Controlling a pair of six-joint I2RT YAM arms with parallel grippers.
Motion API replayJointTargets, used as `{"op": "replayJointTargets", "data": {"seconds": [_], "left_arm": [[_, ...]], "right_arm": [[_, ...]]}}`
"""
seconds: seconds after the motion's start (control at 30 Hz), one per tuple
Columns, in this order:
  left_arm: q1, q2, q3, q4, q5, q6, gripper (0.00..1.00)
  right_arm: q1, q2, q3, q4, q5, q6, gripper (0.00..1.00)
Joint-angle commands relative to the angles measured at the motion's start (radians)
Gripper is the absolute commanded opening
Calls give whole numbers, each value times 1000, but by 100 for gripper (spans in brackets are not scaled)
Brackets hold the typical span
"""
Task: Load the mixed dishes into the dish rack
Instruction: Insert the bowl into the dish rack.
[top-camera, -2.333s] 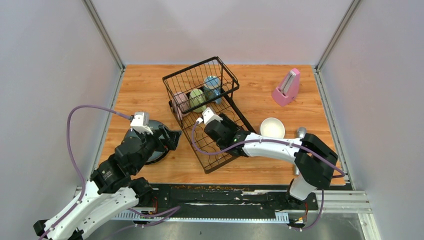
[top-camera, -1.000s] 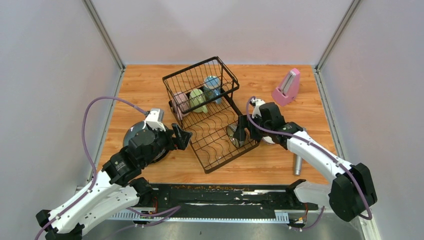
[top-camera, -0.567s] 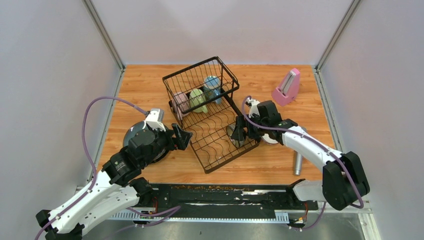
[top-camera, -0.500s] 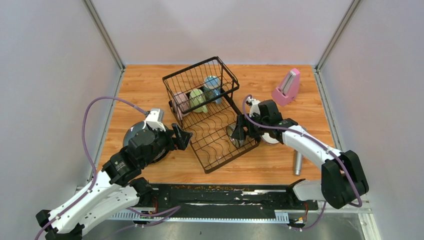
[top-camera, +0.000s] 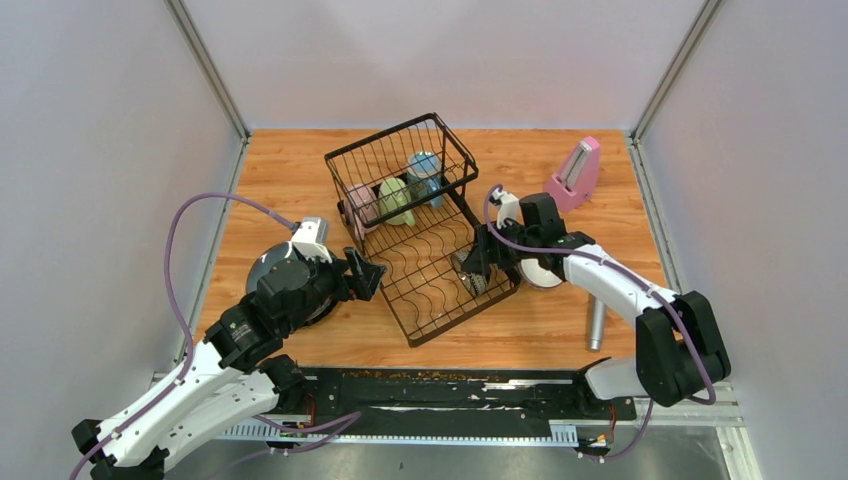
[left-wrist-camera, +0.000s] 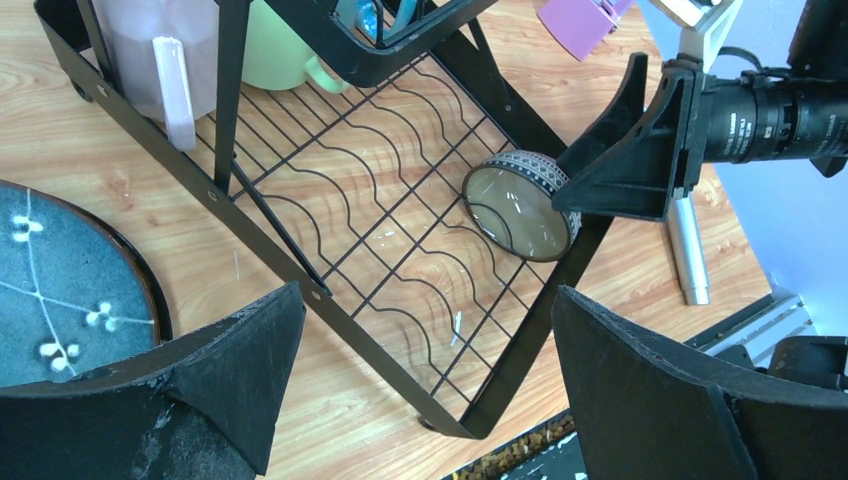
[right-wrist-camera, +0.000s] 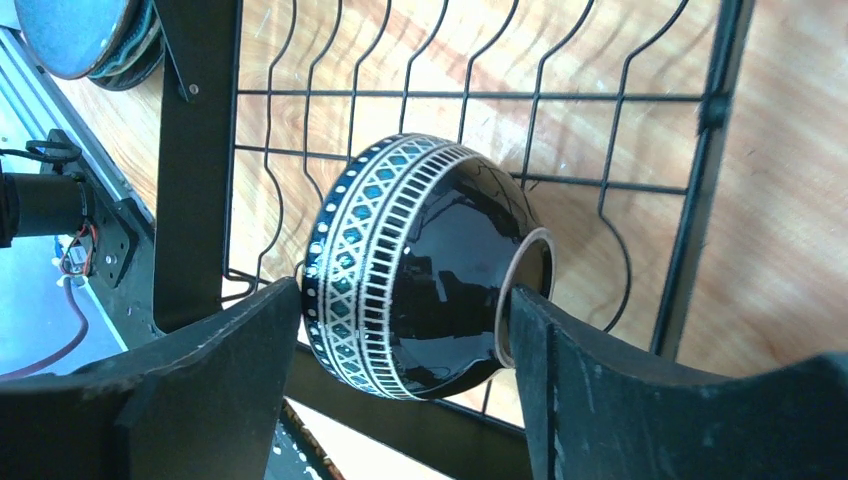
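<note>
The dark bowl (right-wrist-camera: 420, 270) with a white-and-teal patterned band lies on its side in the low tray of the black dish rack (top-camera: 420, 290), near its right rail. My right gripper (right-wrist-camera: 405, 292) straddles it, open. One finger touches the foot ring and the other stands just off the rim. Pink (top-camera: 362, 205), green (top-camera: 396, 198) and blue (top-camera: 425, 172) mugs sit in the low tray, beneath the raised basket. My left gripper (left-wrist-camera: 430, 300) hangs wide open and empty over the tray's near-left corner. A speckled dark plate (left-wrist-camera: 50, 290) lies on the table to its left.
A white bowl (top-camera: 545, 272) sits on the table under my right forearm. Farther off, the pink metronome (top-camera: 573, 175) stands at the back right and the silver microphone (top-camera: 595, 328) lies near the front right. Grey walls close in the table on three sides.
My right gripper has stayed about where it was over the patterned bowl in the tray and its jaws are still open around it. The left arm has stayed still.
</note>
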Motion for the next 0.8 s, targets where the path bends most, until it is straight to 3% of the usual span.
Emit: {"op": "replayJointTargets", "data": {"seconds": [0.0, 0.17, 0.3, 0.53, 0.77], "left_arm": [[-3, 1, 2, 41, 2, -5, 100], [-3, -1, -4, 43, -1, -7, 100], [-3, 3, -6, 48, 0, -9, 100], [-3, 14, -5, 54, 7, -10, 100], [-3, 11, -4, 51, 0, -12, 100]], "right_arm": [[0, 3, 46, 52, -98, -21, 69], [2, -9, 59, 38, -71, -21, 64], [1, 3, 67, 6, -83, -29, 86], [18, 67, 93, -42, -84, -45, 91], [30, 91, 118, -66, -6, -44, 72]]}}
